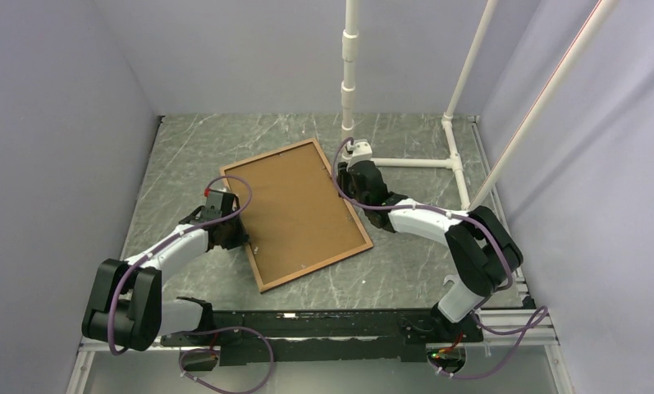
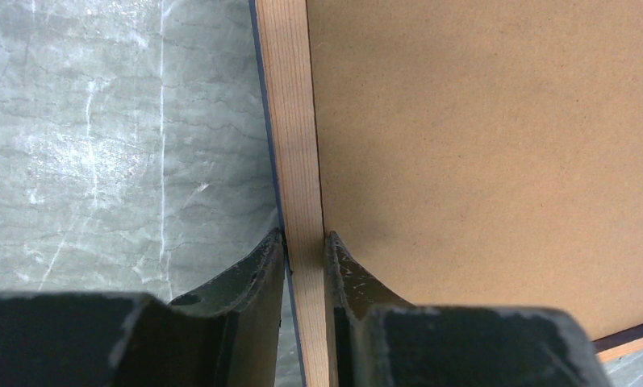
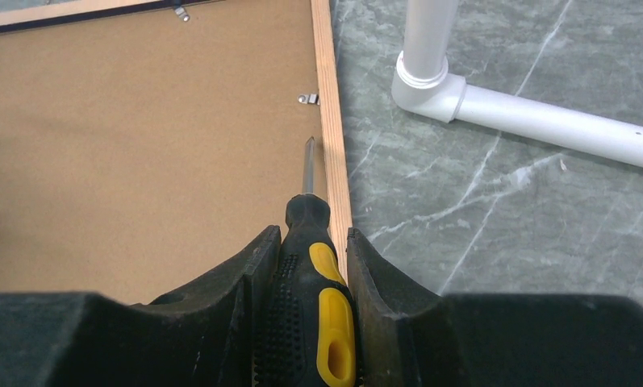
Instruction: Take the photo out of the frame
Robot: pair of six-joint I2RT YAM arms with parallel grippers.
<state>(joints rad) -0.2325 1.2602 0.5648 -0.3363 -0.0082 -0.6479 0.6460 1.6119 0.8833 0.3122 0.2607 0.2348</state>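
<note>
The frame (image 1: 313, 272) lies face down and askew on the marble table, its bare wood back rail (image 2: 298, 145) up and a thin navy edge beside it. The photo shows only its brown hardboard back (image 1: 294, 209) (image 2: 479, 145); the print side is hidden. My left gripper (image 1: 238, 222) (image 2: 305, 242) is shut on the frame's left rail, one finger on each side of it. My right gripper (image 1: 347, 187) (image 3: 314, 238) is shut on a black-and-yellow screwdriver (image 3: 306, 266). Its blade tip hovers over the hardboard (image 3: 140, 145), just short of a small metal clip (image 3: 306, 99) by the right rail (image 3: 327, 105).
A white pipe stand (image 1: 405, 162) with an upright pole (image 1: 350, 74) stands just behind the frame's far right corner, and its elbow (image 3: 431, 81) is close to my right gripper. Another clip (image 3: 181, 12) sits on the far rail. Lilac walls close in both sides.
</note>
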